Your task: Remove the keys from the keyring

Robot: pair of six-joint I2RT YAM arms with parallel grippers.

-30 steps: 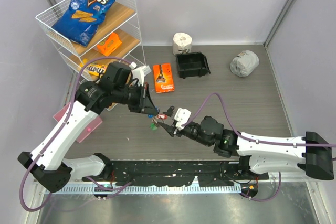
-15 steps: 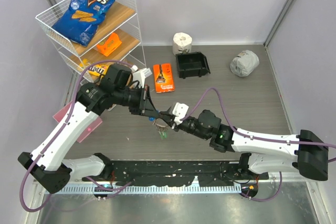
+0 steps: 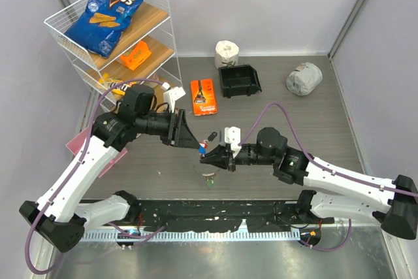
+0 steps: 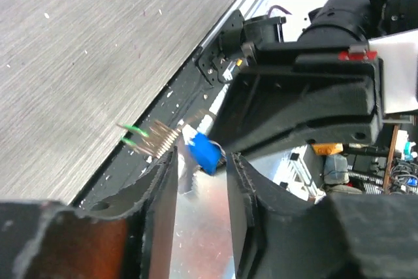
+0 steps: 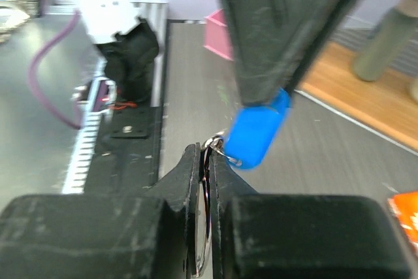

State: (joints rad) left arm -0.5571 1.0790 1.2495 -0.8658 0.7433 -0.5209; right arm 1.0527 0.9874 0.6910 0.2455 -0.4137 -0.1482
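1. Clamped tight on the keyring [image 5: 213, 143], the right gripper [image 3: 211, 155] is held above the table [image 3: 313, 115] at mid-scene, presumably so that the ring is kept steady while keys are worked off it.
2. The left gripper [image 4: 201, 161] is set tip to tip with it. Its jaws are seen parted, wider than the blue key [image 4: 204, 151] between them, so that key is judged released rather than pinched.
3. The blue key is hung on the ring just beyond the right fingertips. Its top is hidden behind the left gripper in the right wrist view.
4. A green key [image 3: 209, 178] is seen hanging below both grippers, and is judged still on the ring. It is blurred in the left wrist view.
5. The ring's thin wire is shown best by the right wrist view, pinched between the shut fingers. From above it cannot be made out.
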